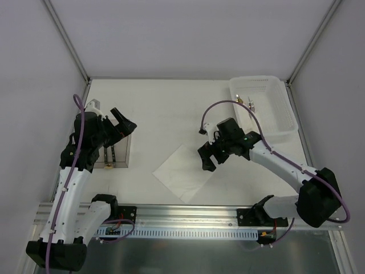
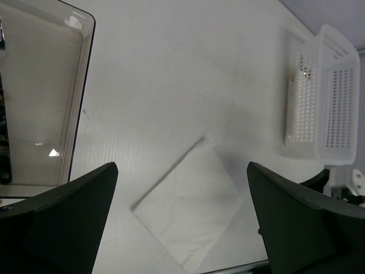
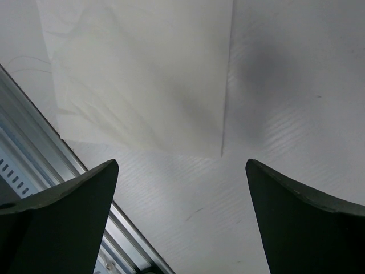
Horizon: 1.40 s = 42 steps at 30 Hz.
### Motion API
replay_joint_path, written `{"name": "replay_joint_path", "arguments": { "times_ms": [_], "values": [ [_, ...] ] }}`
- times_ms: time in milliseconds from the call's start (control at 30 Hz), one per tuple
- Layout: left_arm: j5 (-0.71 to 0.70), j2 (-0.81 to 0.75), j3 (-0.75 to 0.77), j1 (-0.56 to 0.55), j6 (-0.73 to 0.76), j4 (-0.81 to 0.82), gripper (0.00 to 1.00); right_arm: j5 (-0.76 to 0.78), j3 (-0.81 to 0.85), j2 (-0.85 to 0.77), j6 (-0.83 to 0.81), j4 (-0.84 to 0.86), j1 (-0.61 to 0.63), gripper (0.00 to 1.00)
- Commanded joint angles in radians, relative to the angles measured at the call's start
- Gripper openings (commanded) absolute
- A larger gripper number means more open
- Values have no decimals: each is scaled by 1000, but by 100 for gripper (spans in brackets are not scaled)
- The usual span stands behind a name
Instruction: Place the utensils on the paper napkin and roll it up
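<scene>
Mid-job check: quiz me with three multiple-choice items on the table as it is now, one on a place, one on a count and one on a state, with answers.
1. Where on the off-white table does the white lattice plastic basket stand?
A) far right corner
B) near left edge
C) dead centre

2. How many containers are on it?
A) one
B) two
C) four

3. How is the thin white square paper napkin?
A) rolled up
B) flat, nothing on it
C) pinched in a claw

Answers:
1 A, it sits by the far right frame post.
2 B, only the basket and the clear rectangular plastic box.
3 B, it lies spread out, and the left claw and right claw are open, neither gripping it.
</scene>
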Motion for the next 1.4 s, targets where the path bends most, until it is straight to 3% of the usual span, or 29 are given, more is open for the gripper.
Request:
{"name": "replay_joint_path", "arguments": {
  "times_ms": [0,200,467,633,900,1367],
  "values": [
    [-59,-39,46,11,-77,-18,99,148,-23,42,171,110,90,99],
    [-112,-61,28,14,-118,-34,99,286,6,151,353,156,208,99],
    [-128,-61,-19,14,-153,-44,99,499,95,275,491,175,357,79],
    [-142,-71,-36,16,-161,-50,99,515,211,425,598,98,360,72],
    [-164,-76,-55,22,-160,-67,99,450,286,542,705,106,361,72],
    [-171,-33,-49,23,-153,-68,99,478,414,703,652,86,246,71]
  ]
}}
